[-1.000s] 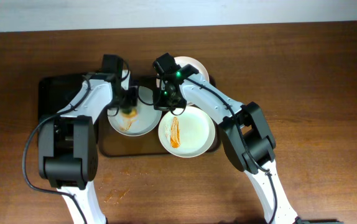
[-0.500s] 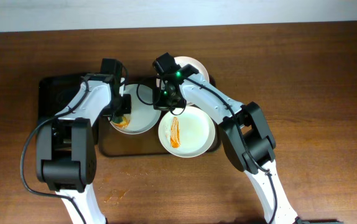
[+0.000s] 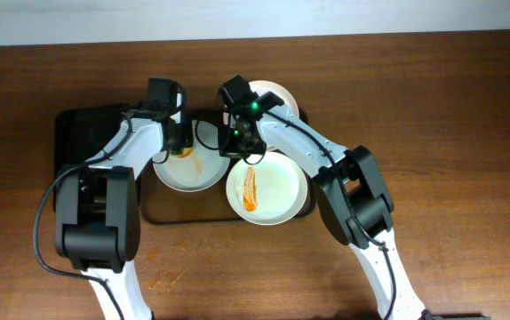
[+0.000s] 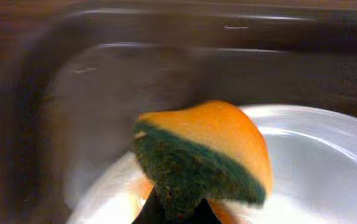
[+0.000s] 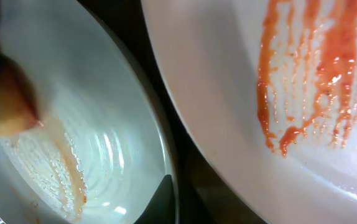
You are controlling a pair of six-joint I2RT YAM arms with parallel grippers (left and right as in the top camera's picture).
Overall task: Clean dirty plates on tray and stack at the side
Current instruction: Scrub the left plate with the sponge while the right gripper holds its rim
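A black tray (image 3: 82, 129) holds two white plates. The left plate (image 3: 195, 173) has a faint orange smear. The right plate (image 3: 277, 188) has a red sauce streak. My left gripper (image 3: 181, 147) is shut on an orange and green sponge (image 4: 203, 155) pressed on the left plate (image 4: 315, 168) near its far rim. My right gripper (image 3: 240, 147) is shut on that plate's right rim (image 5: 169, 199). In the right wrist view the smeared plate (image 5: 97, 118) lies left, the sauce plate (image 5: 303, 93) right, and the sponge (image 5: 4, 106) shows at the left edge.
A clean white plate (image 3: 277, 92) rests over the rim at the tray's back right corner, partly under my right arm. Small orange stains (image 3: 166, 279) mark the table in front of the tray. Tray wall (image 4: 73, 118) rises just beyond the sponge.
My left gripper swept the sponge from the plate's left side up and right toward its far rim. The orange smear has thinned. The right arm has held still.
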